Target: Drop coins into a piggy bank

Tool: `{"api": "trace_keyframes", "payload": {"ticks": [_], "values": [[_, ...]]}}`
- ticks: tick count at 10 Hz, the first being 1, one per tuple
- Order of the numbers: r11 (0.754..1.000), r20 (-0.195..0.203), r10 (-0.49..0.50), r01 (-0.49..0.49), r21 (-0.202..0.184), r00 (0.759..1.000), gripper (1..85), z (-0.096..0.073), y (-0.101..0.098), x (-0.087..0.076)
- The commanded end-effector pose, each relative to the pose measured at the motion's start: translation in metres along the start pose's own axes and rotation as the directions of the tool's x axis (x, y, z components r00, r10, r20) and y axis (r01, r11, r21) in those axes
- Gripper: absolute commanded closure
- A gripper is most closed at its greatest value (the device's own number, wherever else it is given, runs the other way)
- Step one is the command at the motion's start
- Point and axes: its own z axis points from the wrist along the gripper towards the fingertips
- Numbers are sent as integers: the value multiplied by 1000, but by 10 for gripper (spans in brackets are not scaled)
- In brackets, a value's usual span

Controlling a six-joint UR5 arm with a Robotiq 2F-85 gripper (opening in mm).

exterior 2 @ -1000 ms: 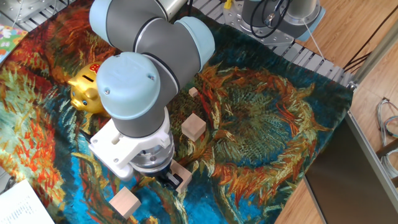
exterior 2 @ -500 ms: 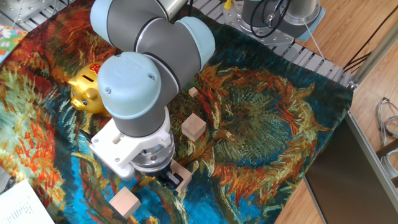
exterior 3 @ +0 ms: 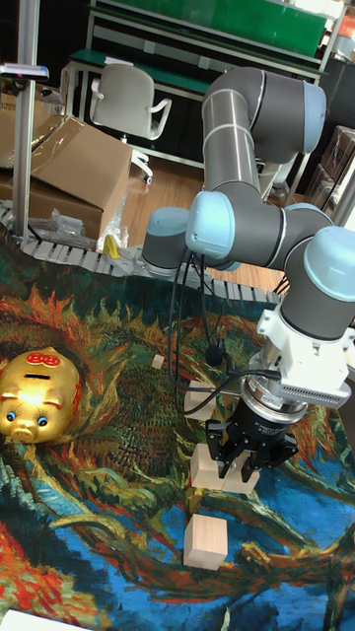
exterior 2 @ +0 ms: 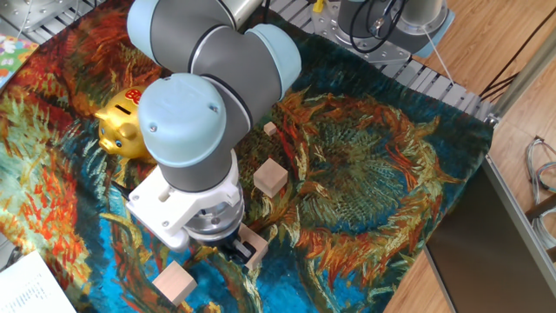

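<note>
The piggy bank [exterior 2: 122,127] is a shiny gold pig with red marks on its back, standing at the left of the painted cloth; it also shows in the tall fixed view [exterior 3: 39,395]. My gripper [exterior 2: 237,251] is down low at the cloth, well to the right of the pig. Its black fingers [exterior 3: 240,455] are right against a pale wooden block [exterior 3: 221,475]. The arm's wrist hides the gap between the fingers, so whether they grip the block is unclear. No coins are in view.
Other pale wooden blocks lie around: one [exterior 2: 270,176] beyond the gripper, one [exterior 2: 174,283] nearer the front edge, and a small one [exterior 2: 270,129] farther back. The arm's grey links [exterior 2: 208,52] rise over the cloth's middle left. A metal rail [exterior 2: 434,83] borders the far side.
</note>
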Motion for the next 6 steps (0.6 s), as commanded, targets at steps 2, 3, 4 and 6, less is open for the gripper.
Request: {"api": "trace_keyframes", "payload": {"ticks": [2, 3, 4, 6], "values": [[1000, -1, -5, 5, -2, 1000, 497, 0, 1, 0], [1000, -1, -6, 6, -2, 1000, 500, -1, 0, 0], [1000, -1, -8, 8, -2, 1000, 500, -1, 0, 0], [1000, -1, -8, 8, -4, 1000, 500, -1, 1, 0]]}}
